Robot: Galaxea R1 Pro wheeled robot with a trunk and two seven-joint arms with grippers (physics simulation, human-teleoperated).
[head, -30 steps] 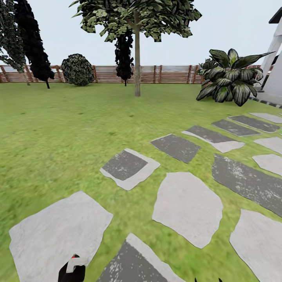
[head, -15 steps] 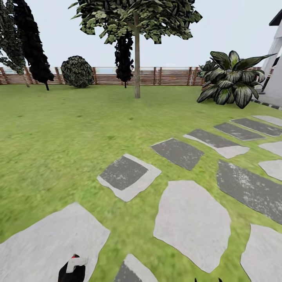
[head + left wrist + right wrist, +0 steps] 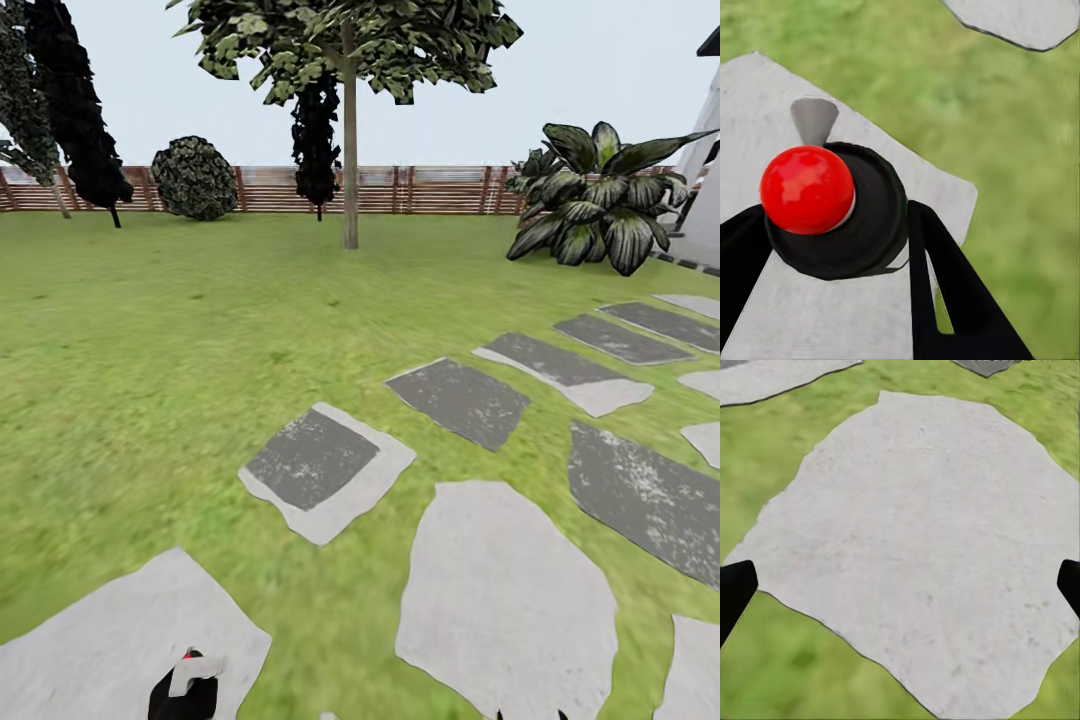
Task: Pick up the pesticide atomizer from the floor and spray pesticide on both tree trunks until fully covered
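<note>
The pesticide atomizer (image 3: 186, 688) pokes up at the bottom left of the head view, dark with a pale nozzle and a red dot. In the left wrist view its black cap (image 3: 874, 225) and red ball (image 3: 806, 187) sit between the black fingers of my left gripper (image 3: 832, 240), which is shut on it. My right gripper (image 3: 900, 585) is open over a pale slab (image 3: 915, 540), holding nothing. One tree stands ahead on the lawn by the fence, its straight trunk (image 3: 350, 190) bare. A thin pale trunk (image 3: 62, 200) shows far left.
Grey stepping slabs (image 3: 320, 465) cross the lawn from near me to the right. A striped-leaf plant (image 3: 595, 200) stands at the right. The brown slat fence (image 3: 440, 190) closes the back, with a round bush (image 3: 195, 178) and near-black cone trees (image 3: 75, 110).
The whole view has shifted: the slabs have slid down and the tree and fence sit slightly nearer, so the camera has moved forward. Both grippers hold the same pose.
</note>
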